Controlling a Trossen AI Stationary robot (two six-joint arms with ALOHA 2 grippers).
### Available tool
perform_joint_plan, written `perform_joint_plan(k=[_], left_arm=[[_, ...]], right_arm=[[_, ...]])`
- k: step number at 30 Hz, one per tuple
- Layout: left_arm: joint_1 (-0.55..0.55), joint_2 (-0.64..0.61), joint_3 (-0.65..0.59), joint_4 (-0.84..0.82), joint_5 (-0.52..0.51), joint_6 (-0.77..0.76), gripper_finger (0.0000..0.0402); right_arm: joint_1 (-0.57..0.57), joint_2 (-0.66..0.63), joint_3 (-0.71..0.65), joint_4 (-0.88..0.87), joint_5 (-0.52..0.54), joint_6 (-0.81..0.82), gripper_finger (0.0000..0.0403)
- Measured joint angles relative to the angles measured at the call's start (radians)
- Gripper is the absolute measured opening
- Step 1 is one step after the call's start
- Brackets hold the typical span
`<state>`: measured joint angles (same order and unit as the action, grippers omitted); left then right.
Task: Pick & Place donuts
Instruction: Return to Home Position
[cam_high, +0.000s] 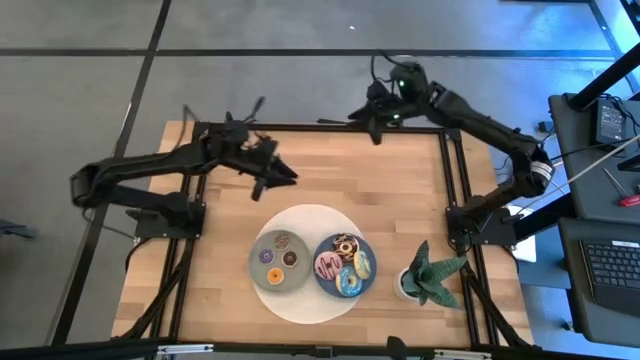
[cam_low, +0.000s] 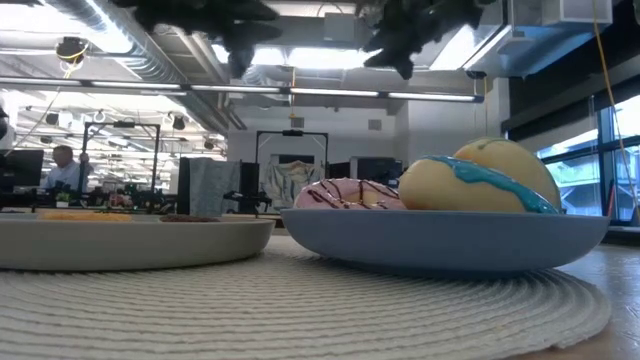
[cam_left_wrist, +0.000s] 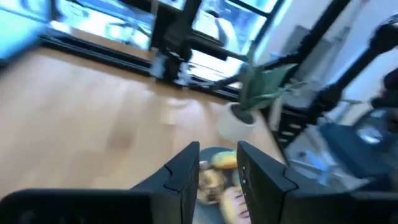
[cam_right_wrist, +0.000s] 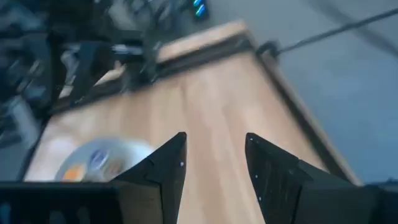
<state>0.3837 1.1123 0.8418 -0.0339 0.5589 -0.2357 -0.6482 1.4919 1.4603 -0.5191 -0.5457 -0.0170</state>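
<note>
- Eight donuts sit plated: four small on the grey plate, four big on the blue plate; placing looks finished.
- Left tool and right tool hang over the counter's far half, both parted and empty.

Donuts blurred between left fingers

Both arms hang raised, left gripper narrowly parted, right gripper wider apart, both empty.
</note>
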Motion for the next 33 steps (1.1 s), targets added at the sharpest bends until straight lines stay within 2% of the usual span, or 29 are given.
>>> perform_joint_plan(k=[2, 5, 8, 11, 20, 25, 33], left_arm=[[0.029, -0.071, -0.041, -0.026, -0.039, 0.023, 0.0104], [0.053, -0.173, -0.099, -0.06, -0.073, -0.012, 0.0104], [0.061, -0.265, -0.168, -0.034, -0.037, 0.019, 0.0103], [0.092, -0.36, -0.246, 0.023, -0.006, -0.016, 0.0103], [0.201, -0.606, -0.476, 0.188, -0.006, -0.131, 0.0102], [0.233, -0.698, -0.542, 0.25, 0.097, -0.174, 0.0104], [0.332, -0.834, -0.607, 0.276, 0.173, -0.206, 0.01]], right_arm=[[0.013, -0.014, -0.066, 0.128, 0.058, 0.049, 0.0165], [0.026, -0.067, -0.173, 0.225, 0.155, 0.073, 0.0165], [0.047, -0.154, -0.302, 0.255, 0.295, 0.097, 0.0165], [0.079, -0.275, -0.435, 0.305, 0.403, 0.138, 0.0165], [0.185, -0.668, -0.769, 0.356, 0.563, 0.282, 0.0165], [0.244, -0.857, -0.91, 0.366, 0.722, 0.352, 0.0165], [0.305, -1.028, -1.05, 0.389, 0.847, 0.392, 0.0165]])
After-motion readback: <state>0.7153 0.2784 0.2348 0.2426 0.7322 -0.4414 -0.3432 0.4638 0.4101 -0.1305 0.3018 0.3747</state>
